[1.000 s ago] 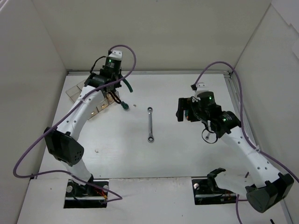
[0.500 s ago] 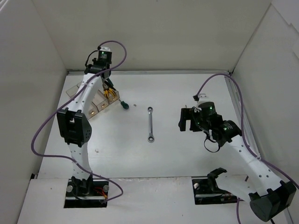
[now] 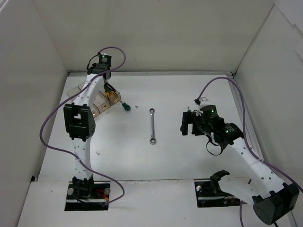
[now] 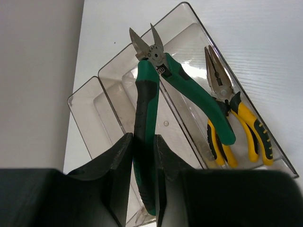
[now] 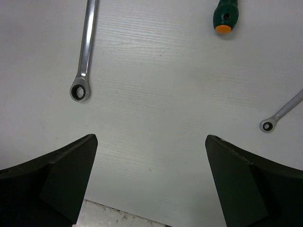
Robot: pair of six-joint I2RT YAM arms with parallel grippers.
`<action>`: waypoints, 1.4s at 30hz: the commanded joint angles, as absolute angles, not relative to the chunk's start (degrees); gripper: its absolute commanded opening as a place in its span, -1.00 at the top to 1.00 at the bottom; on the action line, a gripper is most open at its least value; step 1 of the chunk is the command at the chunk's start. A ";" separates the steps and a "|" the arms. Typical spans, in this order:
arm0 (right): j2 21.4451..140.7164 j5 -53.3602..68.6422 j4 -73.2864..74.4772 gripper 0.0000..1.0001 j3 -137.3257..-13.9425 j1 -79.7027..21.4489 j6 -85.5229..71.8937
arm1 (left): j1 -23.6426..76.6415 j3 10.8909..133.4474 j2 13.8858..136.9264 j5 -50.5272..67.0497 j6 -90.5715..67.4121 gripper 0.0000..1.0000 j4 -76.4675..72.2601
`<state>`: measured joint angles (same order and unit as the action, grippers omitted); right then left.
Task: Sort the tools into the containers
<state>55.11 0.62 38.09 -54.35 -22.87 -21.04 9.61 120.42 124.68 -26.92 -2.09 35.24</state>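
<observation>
My left gripper (image 4: pixel 143 144) is shut on one handle of the dark green-handled pliers (image 4: pixel 187 90), which hang over the three joined clear containers (image 4: pixel 97 120), nose pointing away. Yellow-handled pliers (image 4: pixel 239 120) lie in the right-hand bin. In the top view this gripper (image 3: pixel 107 87) is at the far left over the containers (image 3: pixel 75 92), and the yellow pliers (image 3: pixel 112 97) show there too. My right gripper (image 5: pixel 151 158) is open and empty above the table. A silver wrench (image 5: pixel 85 52), a green screwdriver (image 5: pixel 224 14) and a smaller wrench (image 5: pixel 283 113) lie ahead of it.
In the top view the silver wrench (image 3: pixel 152 126) lies mid-table, the green screwdriver (image 3: pixel 125 106) just right of the bins, and my right gripper (image 3: pixel 186 124) is right of the wrench. White walls close in the table on three sides.
My left arm has stretched toward the back wall and swung the green pliers over the bins. My right gripper has drawn slightly nearer and stays open.
</observation>
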 commanded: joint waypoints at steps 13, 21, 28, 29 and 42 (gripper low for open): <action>57.74 0.18 35.60 -0.96 -54.14 -22.76 -20.83 | 9.05 129.46 129.20 -29.10 0.00 1.00 34.98; 58.45 0.18 35.60 -0.96 -54.05 -22.76 -20.57 | 9.05 127.53 129.81 -27.43 -1.41 1.00 34.63; 58.80 0.18 35.60 -0.96 -53.96 -22.59 -20.48 | 9.05 127.09 127.62 -30.05 -1.85 1.00 34.37; 58.62 0.18 35.60 -0.96 -53.88 -22.67 -20.48 | 9.05 127.00 127.27 -30.41 -1.15 1.00 34.19; 58.97 0.26 35.33 -0.96 -53.88 -22.67 -20.48 | 8.53 125.33 123.66 -35.86 5.36 1.00 31.91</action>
<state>58.46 0.62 38.04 -53.28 -22.85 -20.84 9.26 124.68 131.02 -30.89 2.68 35.75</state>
